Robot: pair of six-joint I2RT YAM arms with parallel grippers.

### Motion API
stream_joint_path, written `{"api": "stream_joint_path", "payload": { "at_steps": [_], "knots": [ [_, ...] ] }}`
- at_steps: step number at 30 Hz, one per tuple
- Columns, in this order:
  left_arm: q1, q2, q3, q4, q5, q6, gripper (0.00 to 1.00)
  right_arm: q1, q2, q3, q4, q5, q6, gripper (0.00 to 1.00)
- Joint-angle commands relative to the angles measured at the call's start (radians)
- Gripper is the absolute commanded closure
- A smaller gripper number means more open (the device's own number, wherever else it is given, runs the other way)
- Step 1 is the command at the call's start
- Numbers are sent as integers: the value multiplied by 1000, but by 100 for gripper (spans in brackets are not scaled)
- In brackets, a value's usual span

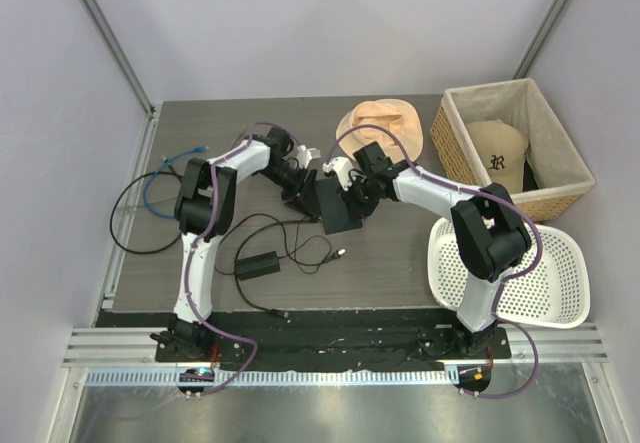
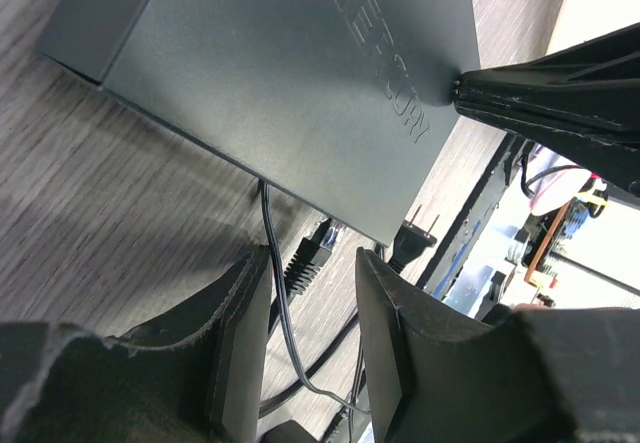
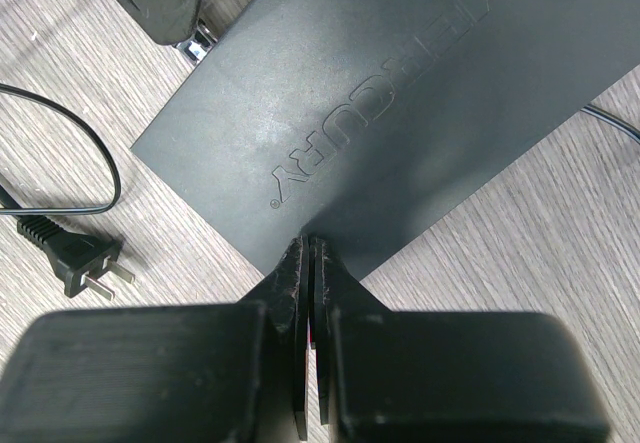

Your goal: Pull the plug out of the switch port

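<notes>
Your left arm (image 1: 193,268) and right arm (image 1: 432,189) look alike: glossy white link shells joined by bulky black joint housings, each mounted on a black base (image 1: 190,341). A thin purple cable (image 1: 262,124) runs along each arm in loose loops. Up close, your left gripper (image 2: 310,263) has thick matte-black fingers (image 2: 240,313) with rough, frayed-looking edges. Your right gripper (image 3: 308,258) has a blocky black body and two thin, flat black blades with worn edges.

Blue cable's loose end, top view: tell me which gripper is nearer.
Left. The left gripper sits at the switch's left edge, right of the blue cable's end; the right gripper is farther right, at the switch's right edge.
</notes>
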Motion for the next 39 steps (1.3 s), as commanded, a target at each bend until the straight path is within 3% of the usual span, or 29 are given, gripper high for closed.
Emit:
{"api": "stream_joint_path", "payload": {
  "at_steps": [1, 4, 6, 9, 12, 16, 19, 25, 32, 39],
  "knots": [
    [-7, -51, 50, -45, 33, 35, 58, -2, -7, -14, -11, 25, -10, 99],
    [-6, -51, 64, -59, -34, 46, 58, 0, -8, -14, -11, 25, -10, 99],
    [-6, -91, 29, -15, -173, 19, 55, 0, -11, -14, -11, 27, -12, 99],
    [-1, -163, -16, 77, -256, -9, 52, 0, -16, -21, -11, 30, -16, 99],
    [2, -180, 1, 62, -177, 9, 51, 0, -20, -31, -8, 30, -16, 99],
    [-4, -146, 27, -1, -52, 42, 60, 2, -20, -36, -4, 27, -16, 99],
    [-21, -108, 35, -56, -13, 80, 58, -2, -17, -33, -4, 28, -18, 99],
    [-46, -62, 32, -79, -43, 127, 50, 0, -17, -33, -5, 31, -19, 99],
    [-46, 47, 130, -148, -77, 166, 49, 0, -25, -47, -7, 31, -19, 99],
    [-44, 95, 124, -205, -21, 235, 49, 0, -31, -56, -5, 40, -25, 99]
  ]
}}
